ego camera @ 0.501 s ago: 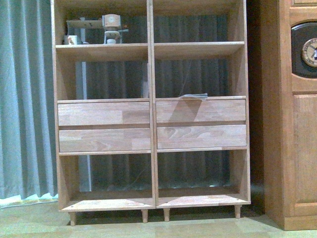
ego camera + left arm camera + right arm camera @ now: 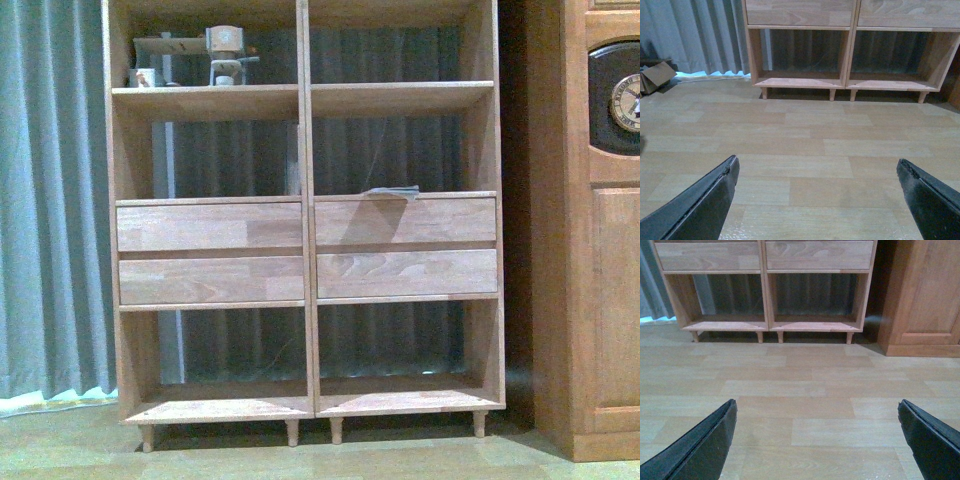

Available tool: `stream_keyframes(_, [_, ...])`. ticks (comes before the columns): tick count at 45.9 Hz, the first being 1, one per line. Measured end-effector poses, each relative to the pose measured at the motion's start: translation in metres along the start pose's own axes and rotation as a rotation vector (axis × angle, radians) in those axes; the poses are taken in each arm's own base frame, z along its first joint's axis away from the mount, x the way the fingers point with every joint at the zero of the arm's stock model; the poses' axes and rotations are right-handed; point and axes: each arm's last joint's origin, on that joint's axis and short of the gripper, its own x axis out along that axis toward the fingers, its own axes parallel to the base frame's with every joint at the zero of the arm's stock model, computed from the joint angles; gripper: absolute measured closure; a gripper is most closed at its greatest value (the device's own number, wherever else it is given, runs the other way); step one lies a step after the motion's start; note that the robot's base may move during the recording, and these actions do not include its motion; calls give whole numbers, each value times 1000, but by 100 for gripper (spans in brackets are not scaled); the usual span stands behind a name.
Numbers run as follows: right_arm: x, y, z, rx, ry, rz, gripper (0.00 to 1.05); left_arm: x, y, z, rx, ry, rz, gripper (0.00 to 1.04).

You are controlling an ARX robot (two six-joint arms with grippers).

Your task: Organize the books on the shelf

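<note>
Short of the shelf [image 2: 305,250], over bare floor [image 2: 805,150], the left gripper [image 2: 816,162] and right gripper [image 2: 816,402] each hung with fingers spread wide, holding nothing. Since half a second earlier, the shelf had only slid slightly upward in the front view; I judged no book handled yet. I counted one shelf, two columns and four drawer fronts [image 2: 208,228]. One thin flat item [image 2: 392,192], possibly a book, lay in the shelf's right column just above the drawers.

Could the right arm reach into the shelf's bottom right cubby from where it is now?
Probably not yet: the right gripper hangs open with bare floor between it and the shelf. Nothing blocks the way, though.
</note>
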Motion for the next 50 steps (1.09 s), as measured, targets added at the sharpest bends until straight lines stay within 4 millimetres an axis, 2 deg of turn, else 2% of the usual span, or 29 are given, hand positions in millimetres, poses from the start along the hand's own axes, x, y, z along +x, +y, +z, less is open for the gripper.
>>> stream_keyframes(50, [0, 0, 0, 0, 0, 0, 7, 0, 0, 0, 0, 0, 0, 7])
